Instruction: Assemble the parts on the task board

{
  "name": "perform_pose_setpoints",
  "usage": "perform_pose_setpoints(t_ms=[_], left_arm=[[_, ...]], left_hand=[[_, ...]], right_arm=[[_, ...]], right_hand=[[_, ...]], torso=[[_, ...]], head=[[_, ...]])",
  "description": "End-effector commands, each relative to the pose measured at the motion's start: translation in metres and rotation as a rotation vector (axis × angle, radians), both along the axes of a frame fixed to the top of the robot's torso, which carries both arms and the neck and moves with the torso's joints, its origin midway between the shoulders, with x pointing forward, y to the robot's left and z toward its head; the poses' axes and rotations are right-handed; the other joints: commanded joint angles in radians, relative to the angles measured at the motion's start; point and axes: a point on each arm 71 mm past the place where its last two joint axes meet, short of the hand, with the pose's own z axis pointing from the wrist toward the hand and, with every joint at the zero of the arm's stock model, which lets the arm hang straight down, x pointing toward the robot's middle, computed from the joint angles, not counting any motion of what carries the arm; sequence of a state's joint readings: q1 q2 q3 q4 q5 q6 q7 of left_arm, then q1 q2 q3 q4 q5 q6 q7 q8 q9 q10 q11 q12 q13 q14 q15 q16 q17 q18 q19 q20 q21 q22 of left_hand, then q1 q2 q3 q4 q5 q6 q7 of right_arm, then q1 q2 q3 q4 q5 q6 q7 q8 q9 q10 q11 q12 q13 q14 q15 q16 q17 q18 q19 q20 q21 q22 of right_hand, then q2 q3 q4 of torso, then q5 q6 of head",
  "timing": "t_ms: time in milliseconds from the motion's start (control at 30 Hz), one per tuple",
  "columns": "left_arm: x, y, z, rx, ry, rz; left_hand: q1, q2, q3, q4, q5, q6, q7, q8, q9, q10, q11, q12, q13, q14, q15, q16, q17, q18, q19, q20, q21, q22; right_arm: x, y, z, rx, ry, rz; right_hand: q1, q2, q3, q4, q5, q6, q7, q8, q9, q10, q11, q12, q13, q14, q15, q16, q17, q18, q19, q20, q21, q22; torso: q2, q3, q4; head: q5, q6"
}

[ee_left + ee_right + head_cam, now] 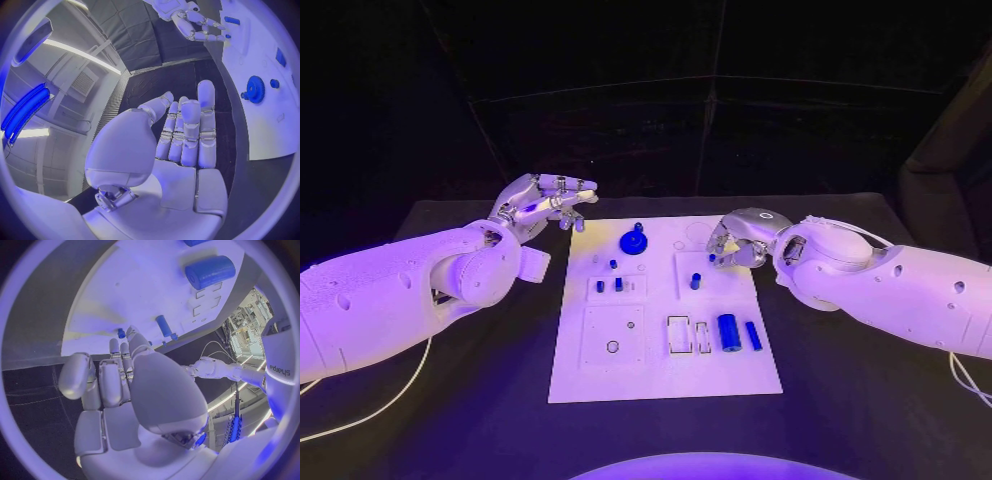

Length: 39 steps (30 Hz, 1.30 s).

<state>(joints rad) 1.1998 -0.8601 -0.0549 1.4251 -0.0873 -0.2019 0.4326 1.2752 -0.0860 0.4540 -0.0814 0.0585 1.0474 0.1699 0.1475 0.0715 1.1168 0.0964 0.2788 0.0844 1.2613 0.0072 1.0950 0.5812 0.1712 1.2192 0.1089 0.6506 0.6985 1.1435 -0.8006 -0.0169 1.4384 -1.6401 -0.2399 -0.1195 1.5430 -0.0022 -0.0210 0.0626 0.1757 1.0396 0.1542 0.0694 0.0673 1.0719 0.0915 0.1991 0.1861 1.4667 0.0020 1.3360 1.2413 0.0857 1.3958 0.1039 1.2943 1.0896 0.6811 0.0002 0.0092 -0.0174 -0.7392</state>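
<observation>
White task board (661,370) lies mid-table (877,400); blue cylinders (728,332) rest at its near right. Farther, the right hand (740,240) curls its fingers (119,375) over a small blue peg (121,333). The left hand (545,205) hovers empty beyond the far-left corner, fingers loosely apart, near the blue gear (635,242).

Black table (473,350), dark curtained backdrop (733,60), bright ceiling light strips (81,52)

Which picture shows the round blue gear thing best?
The left wrist view: the blue gear lies in plain sight near the far edge of the task board. The head view shows it smaller. I cannot find it in the right wrist view.
</observation>
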Motion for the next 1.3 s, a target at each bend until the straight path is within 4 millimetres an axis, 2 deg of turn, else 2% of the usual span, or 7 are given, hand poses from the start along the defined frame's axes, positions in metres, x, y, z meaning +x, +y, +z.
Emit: perform_pose_setpoints(t_ms=[33, 167, 533, 867, 1100, 1233, 1300], left_arm=[[0.0, 0.0, 0.003, -0.06, -0.014, 0.002], [0.0, 0.0, 0.003, -0.061, -0.012, 0.001], [0.0, 0.0, 0.002, -0.058, -0.007, 0.004], [0.0, 0.001, 0.002, -0.056, -0.001, 0.003], [0.0, 0.001, 0.002, -0.055, 0.001, 0.004], [0.0, 0.002, 0.002, -0.054, 0.003, 0.005], [0.0, 0.002, 0.001, -0.053, 0.003, 0.006]], left_hand=[[0.003, 0.006, -0.009, 0.0, 0.0, 0.0, -0.003, 0.005, 0.0, -0.005, -0.004, 0.007, 0.001, -0.008, 0.001, -0.007, -0.002, 0.012, -0.009, 0.001, -0.008, -0.001], [0.005, 0.007, -0.011, -0.001, 0.0, -0.001, -0.003, 0.005, -0.001, -0.007, -0.004, 0.009, 0.001, -0.011, 0.001, -0.008, -0.007, 0.012, -0.009, 0.001, -0.009, -0.003], [0.01, 0.01, -0.014, -0.003, 0.0, -0.006, -0.001, 0.006, -0.002, -0.012, -0.003, 0.013, 0.002, -0.015, 0.002, -0.011, -0.013, 0.012, -0.01, 0.001, -0.013, -0.006], [0.012, 0.014, -0.017, -0.003, 0.001, -0.011, 0.0, 0.006, -0.002, -0.018, -0.002, 0.016, 0.002, -0.017, 0.003, -0.012, -0.017, 0.012, -0.01, 0.001, -0.016, -0.008], [0.018, 0.018, -0.018, -0.005, 0.003, -0.014, 0.001, 0.007, -0.002, -0.022, -0.001, 0.019, 0.002, -0.019, 0.003, -0.012, -0.019, 0.012, -0.009, 0.001, -0.019, -0.01], [0.03, 0.025, -0.015, -0.012, 0.005, -0.017, 0.002, 0.009, -0.002, -0.027, -0.001, 0.025, 0.003, -0.021, 0.003, -0.012, -0.023, 0.012, -0.008, 0.001, -0.021, -0.012], [0.031, 0.026, -0.015, -0.012, 0.005, -0.017, 0.002, 0.01, -0.002, -0.028, -0.001, 0.025, 0.003, -0.021, 0.003, -0.012, -0.024, 0.012, -0.008, 0.001, -0.021, -0.012]], right_arm=[[0.001, 0.002, -0.002, -0.037, -0.009, 0.003], [0.003, 0.003, -0.004, -0.041, -0.006, 0.001], [0.005, 0.007, -0.008, -0.057, 0.016, 0.007], [0.007, 0.008, -0.012, -0.08, 0.048, 0.004], [0.008, 0.008, -0.013, -0.086, 0.056, 0.001], [0.007, 0.009, -0.012, -0.077, 0.046, 0.0], [0.007, 0.009, -0.011, -0.067, 0.034, -0.001]], right_hand=[[0.011, -0.001, 0.025, -0.002, -0.017, -0.001, 0.009, -0.004, -0.001, 0.012, 0.001, -0.01, -0.023, 0.039, 0.004, -0.007, -0.002, 0.008, 0.0, 0.005, -0.004, -0.002], [0.012, -0.003, 0.049, -0.003, -0.023, 0.001, 0.008, -0.004, -0.001, 0.019, 0.0, -0.016, -0.041, 0.039, 0.004, -0.006, -0.001, 0.008, 0.0, 0.005, -0.003, -0.001], [0.008, -0.007, 0.127, -0.004, -0.04, 0.013, 0.005, -0.003, -0.001, 0.04, -0.003, -0.027, -0.079, 0.039, 0.001, -0.005, 0.0, 0.008, 0.002, 0.002, -0.002, 0.0], [-0.01, -0.022, 0.266, -0.012, -0.071, 0.031, 0.002, -0.002, 0.0, 0.067, -0.008, -0.036, -0.115, 0.039, -0.002, -0.003, 0.001, 0.008, 0.003, -0.001, -0.001, 0.003], [-0.03, -0.036, 0.38, -0.033, -0.082, 0.055, -0.002, 0.001, 0.001, 0.09, -0.012, -0.038, -0.121, 0.039, -0.007, -0.003, -0.001, 0.007, 0.004, -0.005, 0.002, 0.006], [-0.089, -0.071, 0.493, -0.058, -0.085, 0.071, -0.005, -0.003, 0.0, 0.108, -0.016, -0.045, -0.122, 0.04, -0.01, -0.003, -0.003, 0.007, 0.006, -0.008, 0.004, 0.009], [-0.103, -0.08, 0.507, -0.062, -0.087, 0.074, -0.004, -0.002, 0.001, 0.111, -0.014, -0.046, -0.121, 0.039, -0.01, -0.004, -0.004, 0.007, 0.006, -0.008, 0.004, 0.009]], torso=[[0.0, 0.0012, -0.0019], [0.0, 0.0005, -0.0001], [0.0, 0.001, -0.0009], [0.0, 0.001, -0.0003], [0.0, 0.0007, -0.0012], [0.0, 0.0007, -0.0011], [-0.001, 0.0008, -0.0013]], head=[[0.003, -0.001], [0.005, -0.005], [0.006, -0.006], [0.005, -0.009], [0.005, -0.012], [0.004, -0.012], [0.003, -0.012]])
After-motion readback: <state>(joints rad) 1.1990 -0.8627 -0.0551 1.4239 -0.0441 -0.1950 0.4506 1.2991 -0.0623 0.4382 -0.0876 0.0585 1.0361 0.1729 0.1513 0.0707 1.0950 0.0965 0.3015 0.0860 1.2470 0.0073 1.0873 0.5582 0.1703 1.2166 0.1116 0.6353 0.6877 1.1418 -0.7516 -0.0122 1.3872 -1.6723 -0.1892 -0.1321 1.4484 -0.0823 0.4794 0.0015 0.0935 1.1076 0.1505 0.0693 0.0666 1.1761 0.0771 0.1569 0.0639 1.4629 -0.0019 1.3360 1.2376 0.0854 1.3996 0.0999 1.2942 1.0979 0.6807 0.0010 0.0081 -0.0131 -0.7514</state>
